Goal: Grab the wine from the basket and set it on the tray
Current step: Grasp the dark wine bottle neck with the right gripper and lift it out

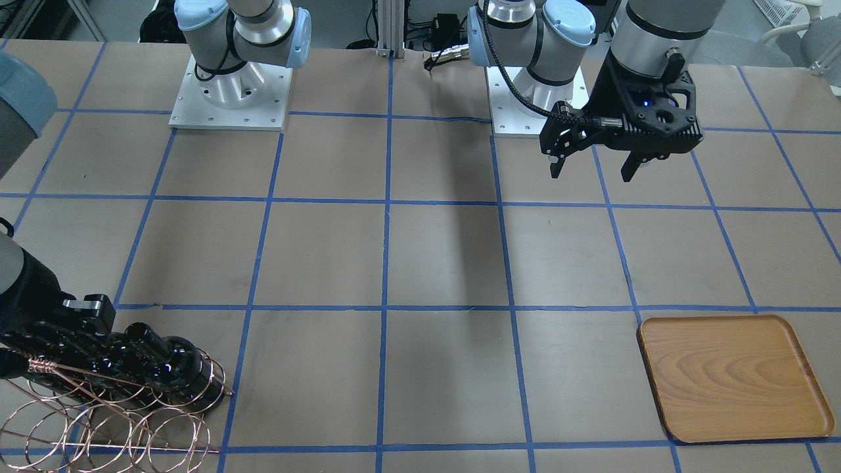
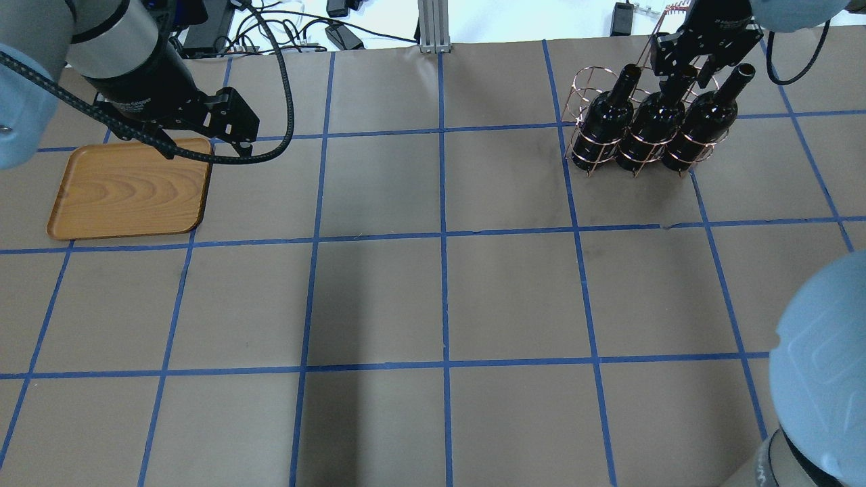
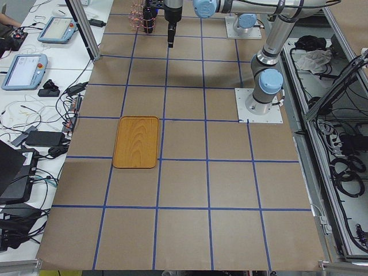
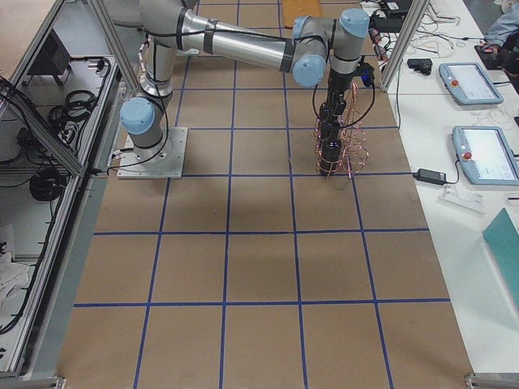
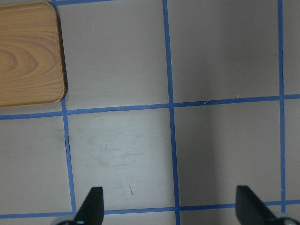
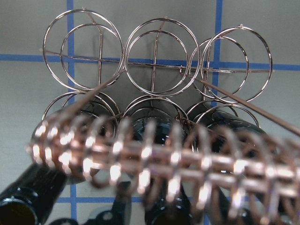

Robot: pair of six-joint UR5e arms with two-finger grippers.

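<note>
Left tool (image 1: 591,175) gapes; right tool (image 2: 685,74), grip unclear, tops three bottles (image 2: 653,125) in one basket (image 6: 159,157).

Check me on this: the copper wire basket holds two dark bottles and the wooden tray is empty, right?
Not quite. The basket holds three dark bottles, not two; the overhead exterior view shows them side by side. The rest is right: the wooden tray is empty.

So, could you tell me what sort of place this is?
Probably a robotics lab: two arms bolted to a table gridded with blue tape, teach pendants and cables alongside.
</note>
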